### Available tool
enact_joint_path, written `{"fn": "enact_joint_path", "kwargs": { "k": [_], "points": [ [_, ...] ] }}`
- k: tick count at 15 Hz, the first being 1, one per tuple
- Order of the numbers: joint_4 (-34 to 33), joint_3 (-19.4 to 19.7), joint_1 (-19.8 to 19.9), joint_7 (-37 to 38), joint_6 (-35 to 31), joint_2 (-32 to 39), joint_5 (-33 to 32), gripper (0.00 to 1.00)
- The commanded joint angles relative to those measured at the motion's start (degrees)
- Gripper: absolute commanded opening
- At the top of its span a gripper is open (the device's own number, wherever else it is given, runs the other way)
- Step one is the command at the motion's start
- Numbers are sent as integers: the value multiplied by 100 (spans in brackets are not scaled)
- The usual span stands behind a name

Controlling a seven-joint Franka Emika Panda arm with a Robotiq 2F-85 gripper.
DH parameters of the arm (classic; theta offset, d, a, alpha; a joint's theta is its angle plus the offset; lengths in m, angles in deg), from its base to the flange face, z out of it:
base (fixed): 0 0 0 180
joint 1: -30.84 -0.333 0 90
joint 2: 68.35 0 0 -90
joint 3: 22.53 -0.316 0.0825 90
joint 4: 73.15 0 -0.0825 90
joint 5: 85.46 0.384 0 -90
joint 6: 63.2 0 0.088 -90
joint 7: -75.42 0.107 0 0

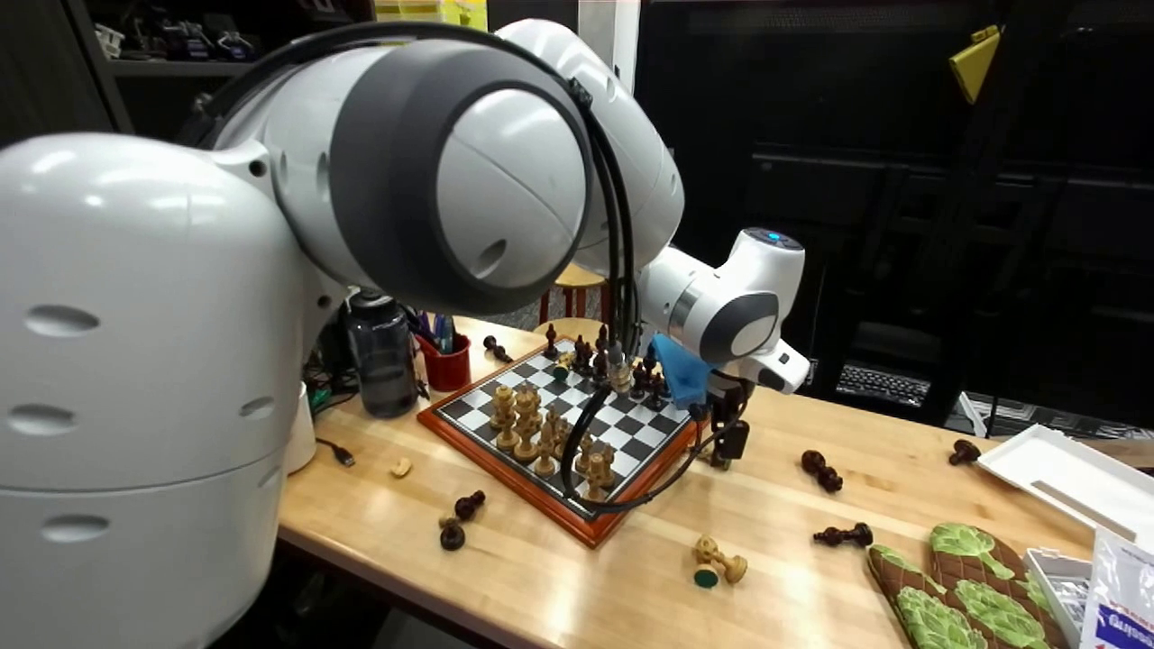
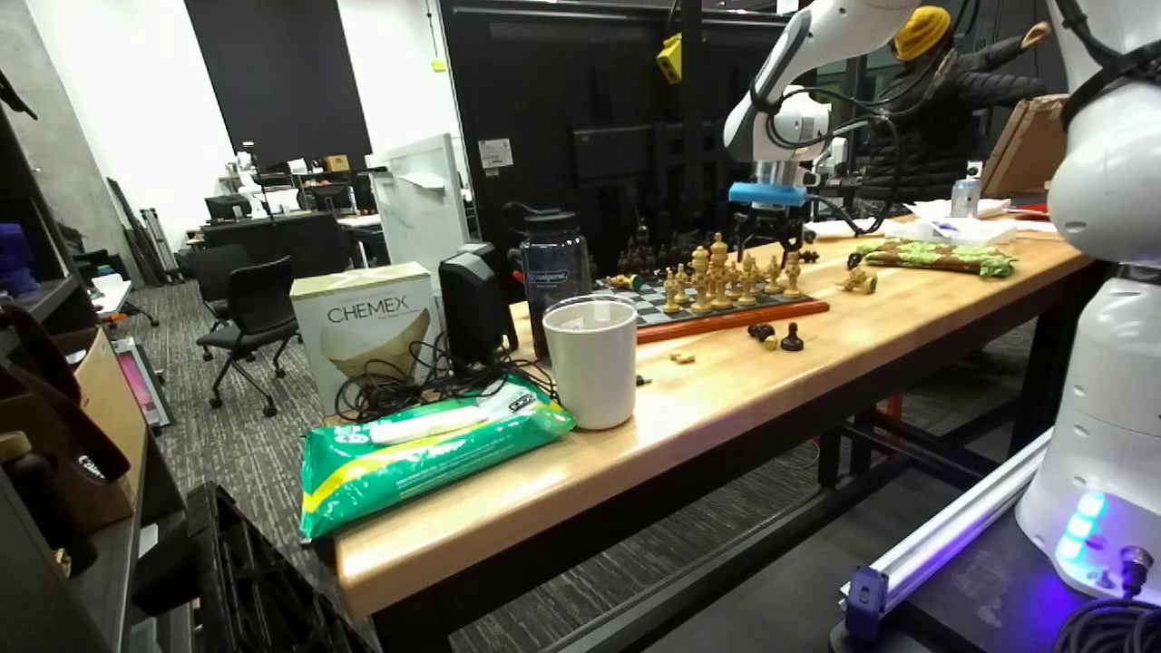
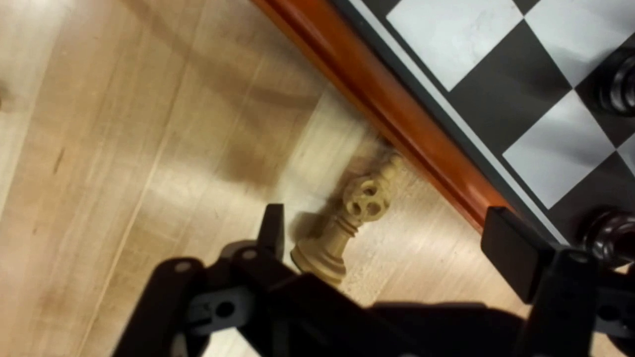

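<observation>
My gripper [image 3: 392,238] is open and empty, fingers wide apart in the wrist view. A light wooden chess piece [image 3: 330,245] lies on its side on the table between the fingers, nearer the left finger, apparently untouched. Its tip points at the red-brown rim of the chessboard [image 3: 382,111]. In an exterior view the gripper [image 1: 727,431] hangs low beside the board [image 1: 501,475]; it also shows behind the light pieces [image 2: 721,281] in an exterior view [image 2: 764,238]. Light and dark pieces [image 1: 595,362] stand on the board. A light piece on it lies tipped over [image 1: 563,368].
Dark pieces [image 1: 820,470] and light pieces [image 1: 718,561] lie loose on the table. Oven mitts [image 1: 978,590] and a white tray [image 1: 1064,478] are at one end. A bottle [image 1: 383,356], red cup [image 1: 447,365], white mug [image 2: 591,367] and wipes pack [image 2: 435,458] stand beyond the board.
</observation>
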Motion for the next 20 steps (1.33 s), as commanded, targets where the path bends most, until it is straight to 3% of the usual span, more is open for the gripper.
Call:
{"fn": "enact_joint_path", "kwargs": {
  "k": [1,10,16,20],
  "points": [
    [-54,63,-71,343,-120,78,73,100],
    [-49,122,-120,1187,-325,155,1,100],
    [56,330,-369,2079,-581,152,-484,100],
    [-11,223,-286,1987,-560,207,-479,100]
  ]
}}
